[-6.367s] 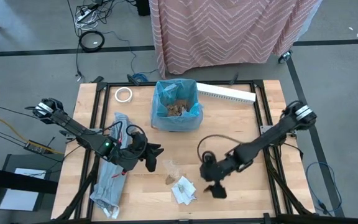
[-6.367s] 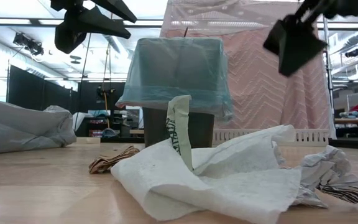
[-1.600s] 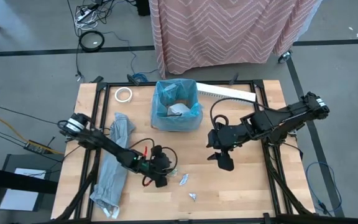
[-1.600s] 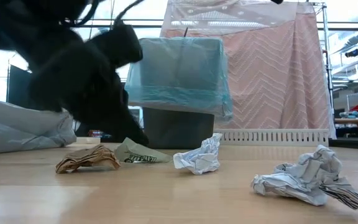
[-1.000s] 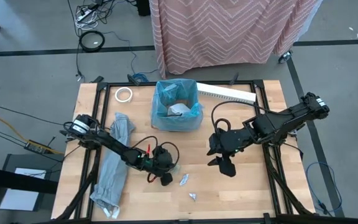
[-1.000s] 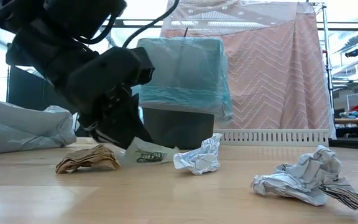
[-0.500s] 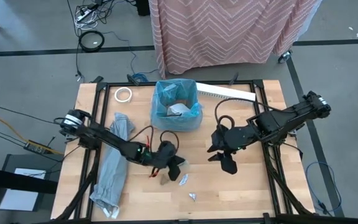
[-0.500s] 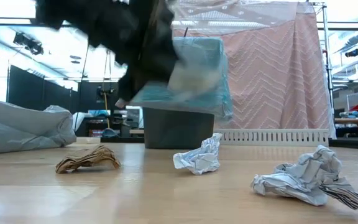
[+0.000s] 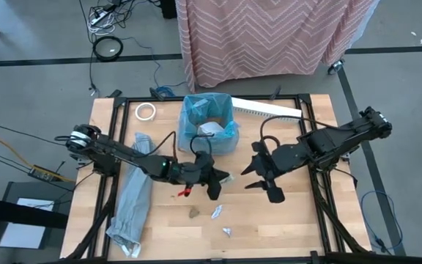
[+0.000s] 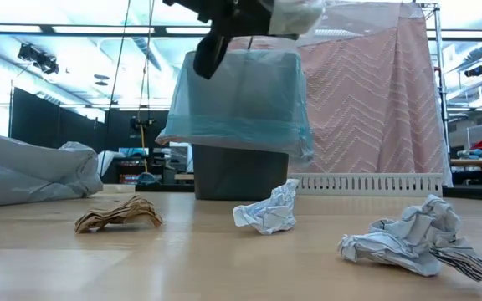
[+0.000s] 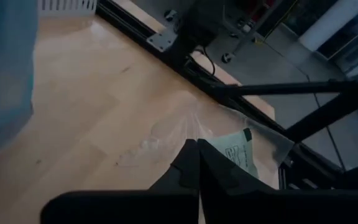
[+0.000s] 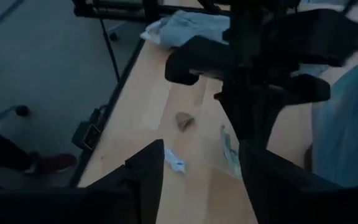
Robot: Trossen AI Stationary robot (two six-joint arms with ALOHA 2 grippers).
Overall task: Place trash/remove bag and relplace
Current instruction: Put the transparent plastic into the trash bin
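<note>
Bright-blue bag (image 9: pixel 209 125), pink zigzag-patterned cloth (image 9: pixel 269 33), brown scrap (image 10: pixel 117 214), white wrapper (image 10: pixel 266 210), pale wood table (image 9: pixel 284 220)

- A light wooden table (image 9: pixel 291 220) with a dark metal frame carries the scene.
- A dark bin lined with a blue bag (image 9: pixel 226 133) stands near its far edge.
- A roll of tape (image 9: pixel 146 111) and a white slotted strip (image 9: pixel 269 109) flank the bin.
- A pale grey plastic bag (image 9: pixel 130 205) lies on the left side.
- A brown paper scrap (image 9: pixel 194 213) and two white wrapper pieces (image 9: pixel 216 212) lie near the front.
</note>
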